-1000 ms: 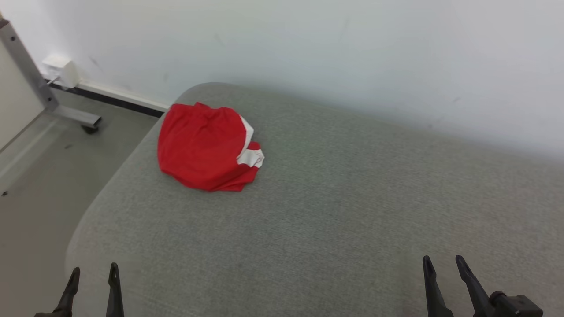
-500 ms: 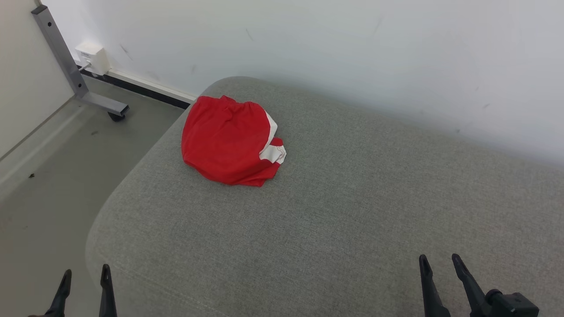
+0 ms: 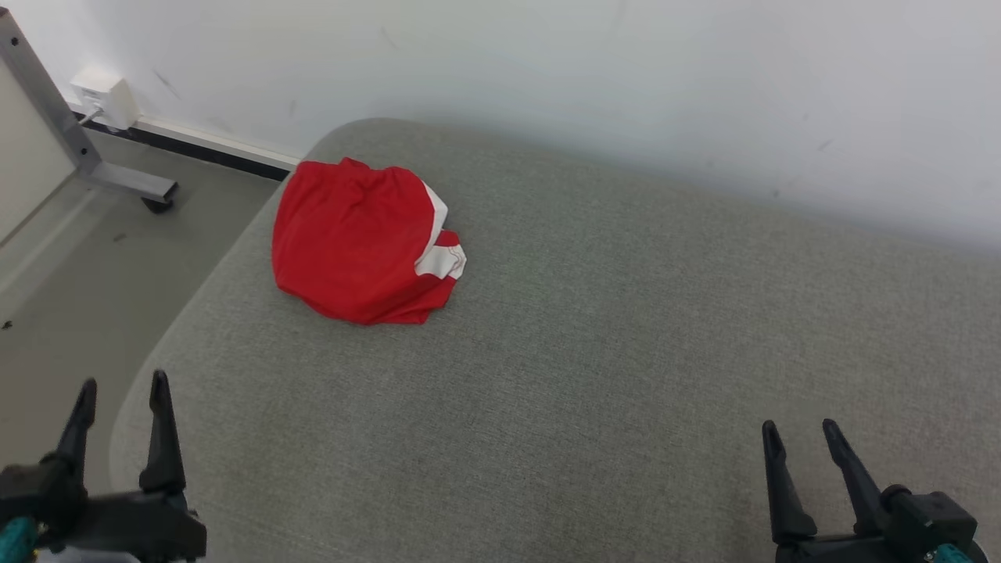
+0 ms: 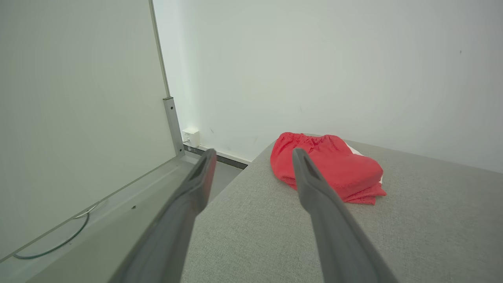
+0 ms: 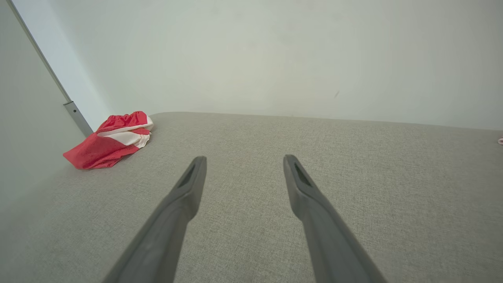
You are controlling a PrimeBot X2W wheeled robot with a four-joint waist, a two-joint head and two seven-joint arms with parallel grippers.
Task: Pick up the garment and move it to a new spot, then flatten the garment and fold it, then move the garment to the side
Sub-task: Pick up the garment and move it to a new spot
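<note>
A pale wall (image 3: 547, 62) runs behind a broad grey upholstered cushion (image 3: 586, 367) with a fine woven texture and rounded corners. To the cushion's left lies a grey floor (image 3: 62, 266), where a metal frame post (image 3: 47, 117) slants down to a foot with a dark caster (image 3: 156, 206).

The garment (image 3: 352, 242) lies on the cushion's far left corner, near the wall and close to the left edge. It is bright red with a white panel and a small white, red-trimmed flap on its right side. It sits in a loose, rounded bundle with the layers doubled under at the near edge. In the left wrist view its far edge is gathered like an elastic waistband. No print or label can be read on it.

The left gripper (image 3: 123, 381) hangs at the cushion's near left corner, jaws spread wide and holding nothing. The right gripper (image 3: 799, 426) is over the near right part of the cushion, jaws equally wide and holding nothing. Both are well apart from the garment.

A small white wall box (image 3: 102, 98) sits low by the post. Any marking on it is too small to read.
</note>
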